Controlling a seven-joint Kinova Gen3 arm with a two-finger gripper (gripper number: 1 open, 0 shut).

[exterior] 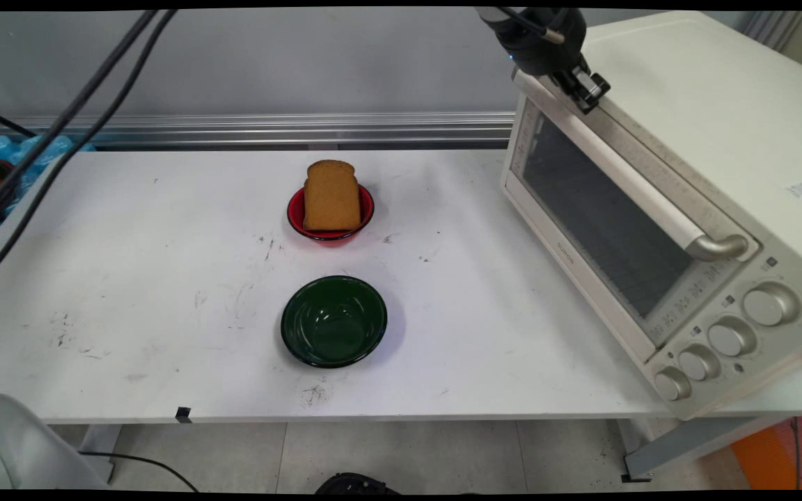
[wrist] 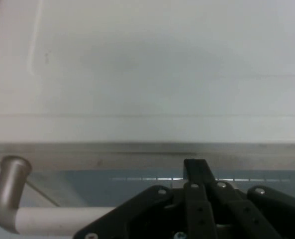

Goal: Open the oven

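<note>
While the white table (exterior: 164, 278) carries two bowls out in the open, the black claw (exterior: 585, 89) sits high at the upper far corner of the toaster oven (exterior: 686, 174), right at the far end of the door handle (exterior: 624, 181). From the hand view, its fingers (wrist: 197, 172) stand drawn together into one narrow black column pressed up under the oven's top edge, with the pale handle bar (wrist: 52, 219) running just beneath the linkage; whether anything is pinched between them I cannot tell. The oven door is closed, its dark glass facing the table's middle, and four round knobs (exterior: 728, 337) line the panel at its near end. A red bowl (exterior: 366, 216) near the table's centre holds a slice of brown bread (exterior: 331, 195) leaning upright. A dark green bowl (exterior: 333, 320) stands nearer the front edge, apart from the red one. Both bowls lie well apart from the claw.
</note>
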